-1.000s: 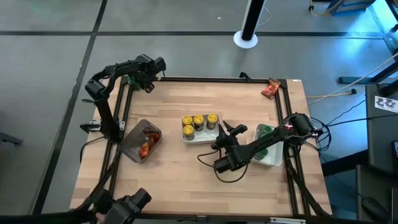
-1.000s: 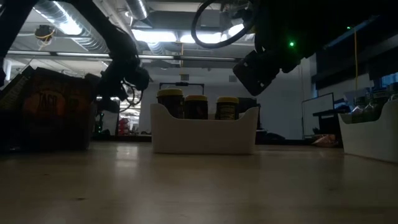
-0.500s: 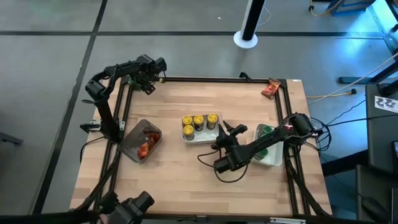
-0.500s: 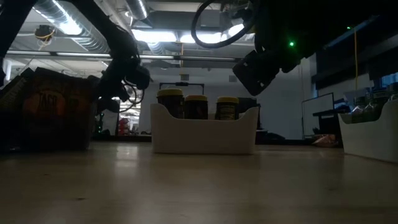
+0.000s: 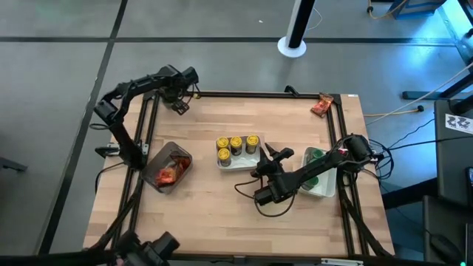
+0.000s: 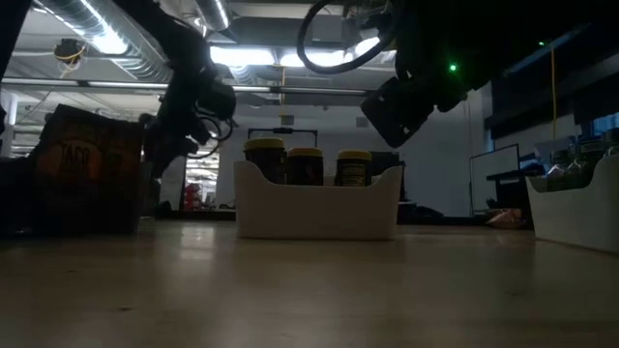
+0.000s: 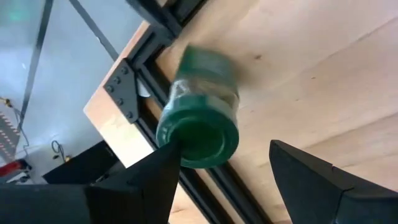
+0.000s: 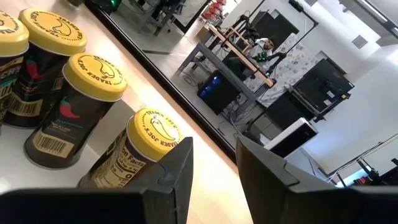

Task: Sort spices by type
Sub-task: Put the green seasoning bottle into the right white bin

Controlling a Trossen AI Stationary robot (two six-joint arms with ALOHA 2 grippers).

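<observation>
Counting from above: four yellow-lid jars (image 5: 236, 145) standing in a white tray (image 5: 238, 162) at mid counter (image 5: 222, 214), green-lid jars (image 5: 316, 156) in a second white tray (image 5: 325, 188) toward the right edge, number not clear, red-orange packets (image 5: 168, 171) heaped in a grey bin (image 5: 164, 166) at the left, number not clear either, plus one more packet (image 5: 321, 106) lying on the frame at the far right corner. Hovering at the far left corner, left hand (image 5: 179, 105) with fingers (image 7: 134, 186) spread fairly wide, one green-lid jar (image 7: 200, 112) lying between them in the wrist view, its lid toward the camera and close against the left finger; firm grip or not, cannot tell. Hanging just right of the yellow-lid tray, above the counter, right hand (image 5: 271, 158) with fingers (image 8: 168, 168) narrowly parted and nothing between them. Reading the yellow lids in the right wrist view: "TRADER JOE'S" around the rim, with barcodes and a small red chili on the dark labels. Showing in the low view, "TACO" on a packet (image 6: 87, 159) inside the bin.
</observation>
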